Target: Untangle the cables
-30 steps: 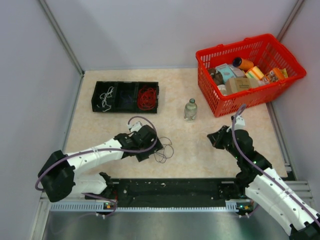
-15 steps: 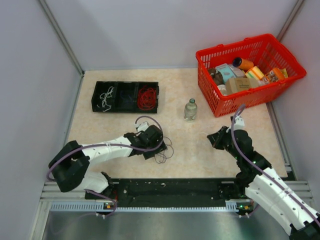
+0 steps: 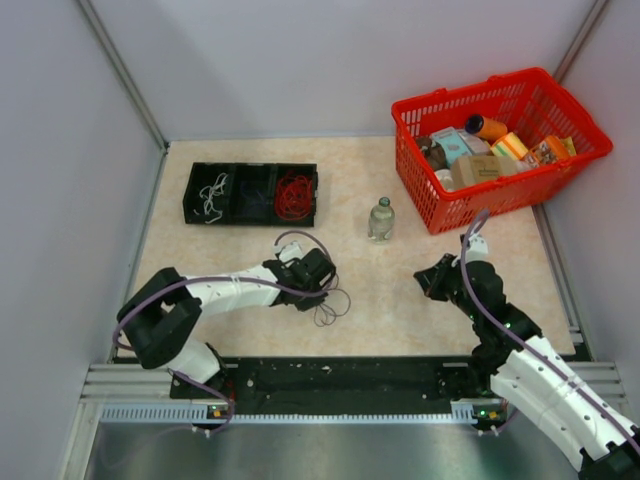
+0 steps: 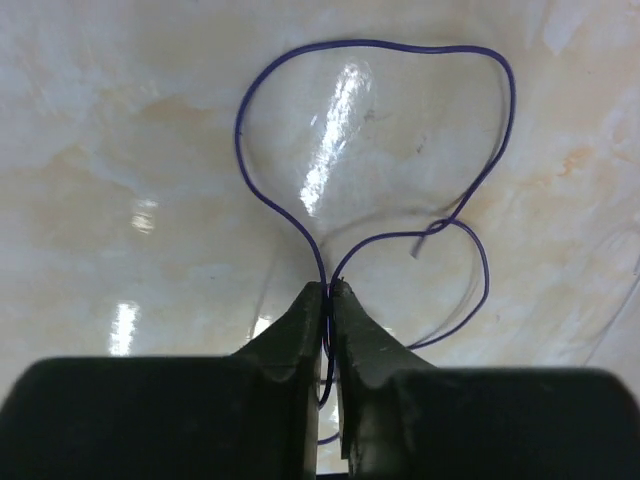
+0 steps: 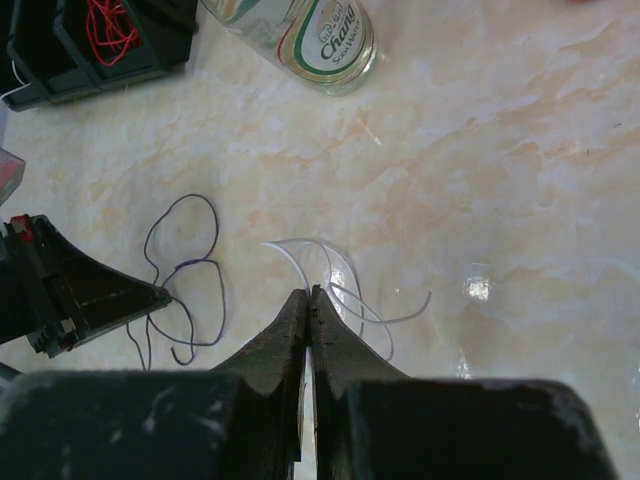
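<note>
Two loose wires lie on the beige marbled surface (image 3: pixel 400 290). The left claw (image 4: pixel 328 290) is clamped on the thin dark-blue wire (image 4: pixel 380 42) where its loops cross, and they fan ahead of it. The thin white wire (image 5: pixel 300 241) lies beside it, nearer the closed, empty right claw (image 5: pixel 308 295).

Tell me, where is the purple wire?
The purple wire lies on the table, pinched in the left gripper. In the top view that is near the front, left of centre, below and left of the bottle.
</note>
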Controlling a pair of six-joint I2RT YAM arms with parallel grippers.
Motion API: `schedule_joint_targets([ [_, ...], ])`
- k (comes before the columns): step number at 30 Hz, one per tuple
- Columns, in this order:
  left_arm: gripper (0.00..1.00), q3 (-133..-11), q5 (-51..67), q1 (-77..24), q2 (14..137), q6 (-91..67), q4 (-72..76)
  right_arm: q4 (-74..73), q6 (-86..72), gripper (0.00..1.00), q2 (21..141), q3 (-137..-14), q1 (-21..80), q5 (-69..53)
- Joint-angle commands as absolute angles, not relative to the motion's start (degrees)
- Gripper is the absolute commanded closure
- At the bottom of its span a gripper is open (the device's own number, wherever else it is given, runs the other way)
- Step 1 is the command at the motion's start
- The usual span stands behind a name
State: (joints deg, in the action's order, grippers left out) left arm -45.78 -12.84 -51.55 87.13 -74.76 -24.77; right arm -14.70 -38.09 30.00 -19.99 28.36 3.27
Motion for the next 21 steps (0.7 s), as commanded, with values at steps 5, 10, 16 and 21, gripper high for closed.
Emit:
schedule_joint_targets([
  [5,1.0,-49.2,-26.8,-48.8,75.9,-62.9,-27.3,-13.0,-37.8,1.0,29.3,-20.0,28.3,2.9],
  [10,1.0,-50.5,-22.5,-34.1,67.9,-47.5,-23.4,-13.2,-37.5,1.0,29.3,-20.1,28.3,2.9],
  [16,1.0,-59.9,-27.2,-25.1,68.3,-24.6,-20.4,-12.4,-37.7,1.0,29.6,-19.7,28.3,2.9],
  [21,1.0,-64.4,-25.9,-17.2,78.1,-19.3,-13.6,-12.2,-37.3,1.0,30.1,-20.0,28.2,2.4],
])
